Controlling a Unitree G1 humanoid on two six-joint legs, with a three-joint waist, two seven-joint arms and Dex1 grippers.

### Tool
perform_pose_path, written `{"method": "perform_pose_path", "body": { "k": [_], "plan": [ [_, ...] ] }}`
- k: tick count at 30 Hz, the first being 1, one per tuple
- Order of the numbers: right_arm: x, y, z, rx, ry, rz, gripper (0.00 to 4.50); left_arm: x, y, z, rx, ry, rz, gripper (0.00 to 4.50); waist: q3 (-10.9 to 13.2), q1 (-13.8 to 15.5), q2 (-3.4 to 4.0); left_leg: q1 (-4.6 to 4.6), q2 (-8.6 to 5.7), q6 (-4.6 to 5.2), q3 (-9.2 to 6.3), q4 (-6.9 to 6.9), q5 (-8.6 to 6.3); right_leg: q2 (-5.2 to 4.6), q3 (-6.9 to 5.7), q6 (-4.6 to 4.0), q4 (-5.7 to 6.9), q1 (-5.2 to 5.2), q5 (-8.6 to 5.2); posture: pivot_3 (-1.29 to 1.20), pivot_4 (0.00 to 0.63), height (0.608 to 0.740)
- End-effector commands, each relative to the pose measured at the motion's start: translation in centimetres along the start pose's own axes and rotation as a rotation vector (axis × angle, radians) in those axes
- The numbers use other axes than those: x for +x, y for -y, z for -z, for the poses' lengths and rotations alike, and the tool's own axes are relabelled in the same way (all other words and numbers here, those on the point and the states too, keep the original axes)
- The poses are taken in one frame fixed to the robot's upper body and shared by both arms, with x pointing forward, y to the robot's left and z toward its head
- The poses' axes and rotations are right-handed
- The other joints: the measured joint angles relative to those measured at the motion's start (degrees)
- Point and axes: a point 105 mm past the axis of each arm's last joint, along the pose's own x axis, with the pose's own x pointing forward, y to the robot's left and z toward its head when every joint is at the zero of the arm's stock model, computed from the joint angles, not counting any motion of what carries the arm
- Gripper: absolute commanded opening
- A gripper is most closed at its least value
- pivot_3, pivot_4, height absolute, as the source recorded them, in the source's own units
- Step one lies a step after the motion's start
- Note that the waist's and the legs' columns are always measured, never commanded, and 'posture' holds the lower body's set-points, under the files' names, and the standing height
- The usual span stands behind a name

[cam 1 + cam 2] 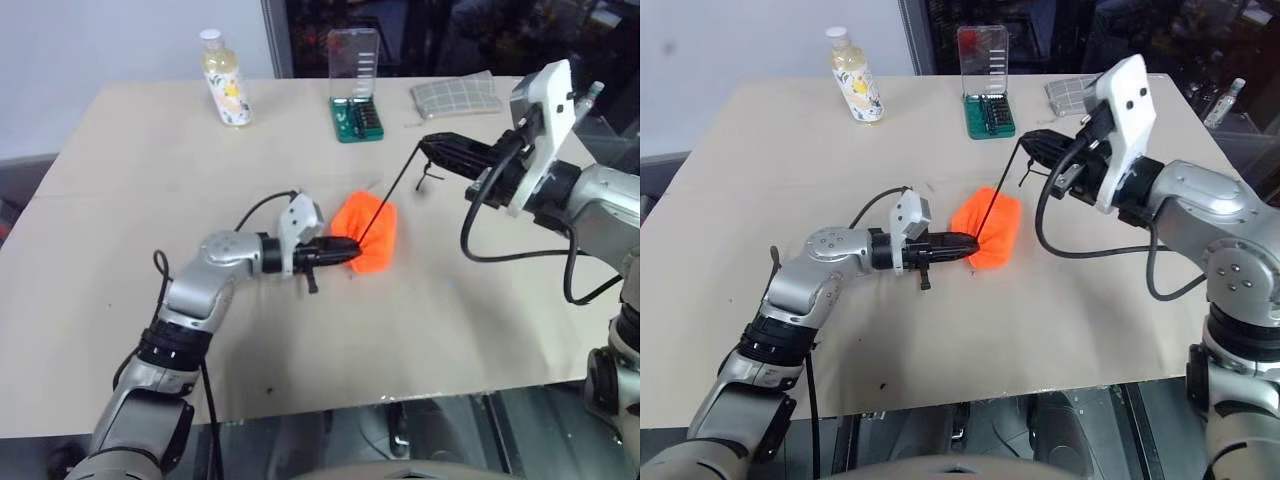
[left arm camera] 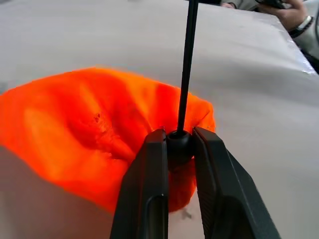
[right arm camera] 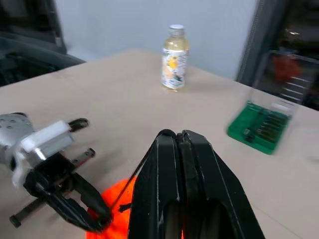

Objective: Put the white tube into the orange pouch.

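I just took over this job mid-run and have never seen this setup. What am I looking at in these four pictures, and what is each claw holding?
You are driving a two-armed humanoid robot standing at a tan table. Two pictures come from cameras in its head, looking down over both arms; the other two come from cameras on each wrist, looking along that claw's fingers.

The left claw lies low at the orange pouch, pinched on the small black cord stopper at the pouch's mouth. The right claw, raised above the table, is shut on the black cord, which runs taut down to the pouch.

Further back stand a yellowish bottle, a green tool case with its clear lid up, and a grey checked pouch.
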Motion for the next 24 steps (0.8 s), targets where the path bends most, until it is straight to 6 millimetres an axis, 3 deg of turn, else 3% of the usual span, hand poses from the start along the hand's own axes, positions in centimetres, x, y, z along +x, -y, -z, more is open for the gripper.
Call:
{"method": "perform_pose_path", "body": {
  "k": [1,5,7,9,11,14,16,19,24],
  "plan": [
    [-2.5,1.4,-0.5,-0.013,0.065,0.116,0.00,-0.6,-0.7,1.8,-0.012,-0.053,-0.057,0.20,-0.01,0.00,-0.01,0.00,0.00,0.00,-0.01,-0.02,0.00,0.00,0.00,0.00,0.00,0.01,0.00,0.00,0.150,0.740],
    [-3.0,0.2,6.0,0.018,-0.106,0.108,0.00,-1.1,-0.8,1.9,-0.040,-0.008,-0.081,0.20,-0.04,-0.03,-0.02,-0.01,-0.02,0.03,-0.01,-0.02,-0.02,-0.01,0.00,0.00,-0.03,0.04,0.00,0.00,0.150,0.740],
    [-3.0,0.0,8.2,0.069,-0.125,0.112,0.62,-1.5,-0.7,1.8,-0.058,0.013,-0.088,1.25,-0.04,-0.21,-0.02,0.01,-0.02,0.05,0.02,0.00,-0.03,-0.01,0.03,0.01,-0.03,0.04,0.00,0.00,0.150,0.740],
    [-3.4,-0.4,11.6,0.064,-0.201,0.097,1.40,-2.4,-0.9,1.9,-0.045,0.013,-0.131,2.11,-0.05,-0.29,-0.01,0.06,0.01,0.05,0.07,0.04,-0.03,0.01,0.09,0.02,0.02,0.03,0.00,0.00,0.150,0.740],
    [-4.1,-0.9,14.0,0.030,-0.260,0.080,2.48,-3.6,-1.2,1.9,-0.016,0.007,-0.172,3.14,-0.09,-0.23,-0.06,0.14,0.04,0.05,0.04,0.04,-0.03,0.04,0.06,-0.02,0.04,0.08,-0.03,0.00,0.150,0.740],
    [-6.2,-0.9,15.2,-0.049,-0.302,0.081,3.77,-6.1,-1.3,1.2,0.045,0.030,-0.252,4.37,-0.08,-0.20,-0.03,0.17,0.05,0.05,0.05,0.04,-0.03,0.04,0.07,-0.17,0.04,0.10,-0.12,0.00,0.150,0.740],
    [-7.9,-1.6,15.0,-0.099,-0.303,0.059,4.44,-8.6,-0.6,1.4,0.065,0.028,-0.276,4.50,-0.08,-0.14,-0.04,0.13,0.05,0.05,0.11,0.04,-0.03,0.02,0.12,-0.16,0.02,0.06,-0.12,0.00,0.150,0.740],
    [-10.2,-2.6,13.6,-0.135,-0.282,0.029,4.44,-12.2,0.2,2.1,-0.006,-0.007,-0.322,4.50,-0.09,-0.17,-0.02,0.14,0.08,0.03,0.14,-0.02,-0.04,-0.01,0.13,-0.16,-0.03,0.05,-0.13,0.00,0.150,0.740],
    [-12.8,-2.7,12.8,-0.161,-0.339,0.034,4.44,-14.8,1.3,2.2,-0.058,-0.034,-0.391,4.50,-0.11,0.11,-0.07,0.33,0.26,0.00,0.12,0.03,-0.06,-0.04,0.10,0.01,-0.05,0.17,-0.29,0.00,0.150,0.740]
  ]
}}
